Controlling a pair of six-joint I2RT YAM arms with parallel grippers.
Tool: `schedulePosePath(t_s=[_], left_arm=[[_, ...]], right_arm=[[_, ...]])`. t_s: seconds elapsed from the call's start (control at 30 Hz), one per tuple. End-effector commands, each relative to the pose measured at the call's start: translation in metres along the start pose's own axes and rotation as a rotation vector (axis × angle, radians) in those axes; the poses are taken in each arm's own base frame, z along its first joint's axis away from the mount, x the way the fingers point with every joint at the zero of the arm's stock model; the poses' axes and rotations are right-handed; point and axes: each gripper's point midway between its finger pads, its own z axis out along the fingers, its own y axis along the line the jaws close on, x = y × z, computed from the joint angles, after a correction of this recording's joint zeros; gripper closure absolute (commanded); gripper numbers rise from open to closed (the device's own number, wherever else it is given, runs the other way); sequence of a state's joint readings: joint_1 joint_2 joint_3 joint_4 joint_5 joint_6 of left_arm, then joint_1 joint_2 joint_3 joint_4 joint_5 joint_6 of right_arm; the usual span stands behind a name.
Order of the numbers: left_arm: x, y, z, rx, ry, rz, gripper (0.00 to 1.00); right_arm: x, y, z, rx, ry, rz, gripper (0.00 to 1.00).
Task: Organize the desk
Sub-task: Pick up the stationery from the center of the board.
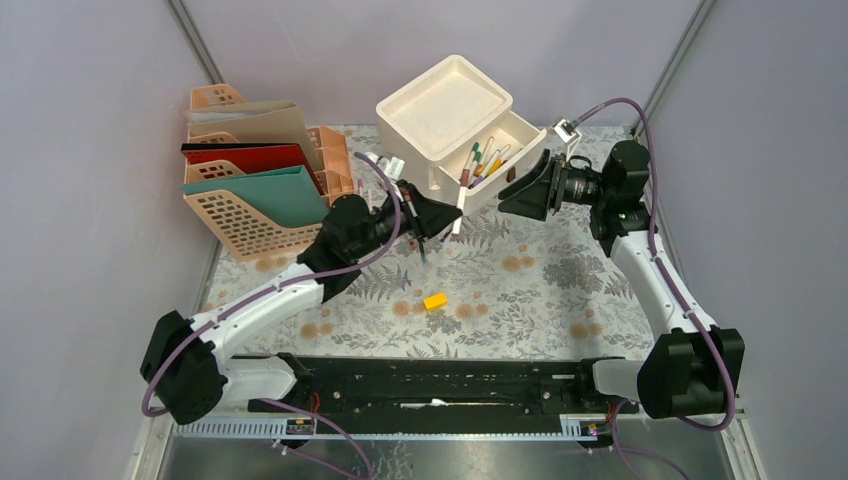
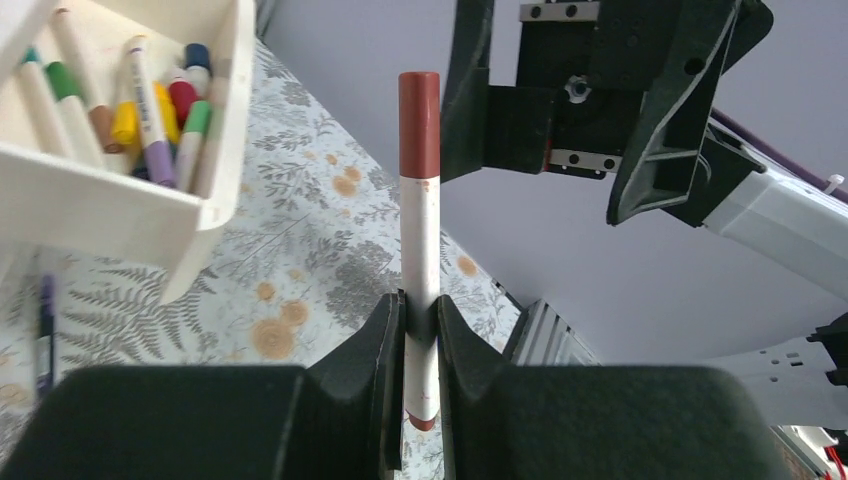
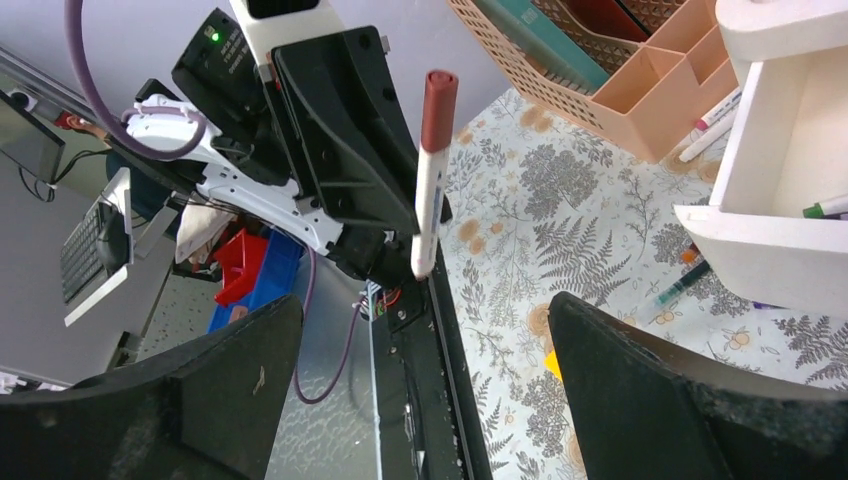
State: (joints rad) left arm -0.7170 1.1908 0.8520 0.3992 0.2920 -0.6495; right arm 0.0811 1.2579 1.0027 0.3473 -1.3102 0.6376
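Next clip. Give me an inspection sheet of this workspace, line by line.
Surface: desk, covered in fern-print cloth, lying flat.
Job's things: white drawer box with its drawer open and markers inside; peach file rack with folders, back left.
Clutter: yellow block alone on the cloth; loose pen lying near the drawer.
Claws: left claw shut on a brown-capped marker that sticks out past the fingertips; right claw open, empty, facing it.
Cables: purple cables run along both arms.
Surroundings: grey walls; black rail at the front edge.
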Motion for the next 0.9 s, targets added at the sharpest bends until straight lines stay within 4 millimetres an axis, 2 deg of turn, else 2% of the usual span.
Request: schedulePosePath(t_s=[0.0, 0.33, 0.57, 0.67, 0.73, 0.87], left_arm=[[-0.033, -0.038, 0.018, 0.108, -0.118, 0.019, 1.0], [-0.014, -0.053, 0.043, 0.137, -0.093, -0.016, 1.0], [-0.01, -0.056, 0.052, 0.139, -0.082, -0.019, 1.0], [-0.008, -0.056, 0.054, 0.138, -0.078, -0.021, 1.0], [-0.005, -0.056, 0.055, 0.137, -0.072, -0.025, 1.0], [-0.002, -0.056, 0.059, 0.139, -0.061, -0.028, 1.0]], right_arm=[[-0.011, 0.013, 0.005, -0.034, -0.018, -0.028, 0.01], [-0.008, 0.005, 0.015, -0.018, -0.028, 0.022, 0.06], [-0.003, 0.004, 0.022, -0.018, -0.02, 0.04, 0.18], [-0.003, 0.004, 0.023, -0.015, -0.019, 0.041, 0.3], [-0.004, 0.004, 0.023, -0.015, -0.018, 0.04, 0.42], [-0.003, 0.005, 0.024, -0.024, -0.009, 0.036, 0.79]])
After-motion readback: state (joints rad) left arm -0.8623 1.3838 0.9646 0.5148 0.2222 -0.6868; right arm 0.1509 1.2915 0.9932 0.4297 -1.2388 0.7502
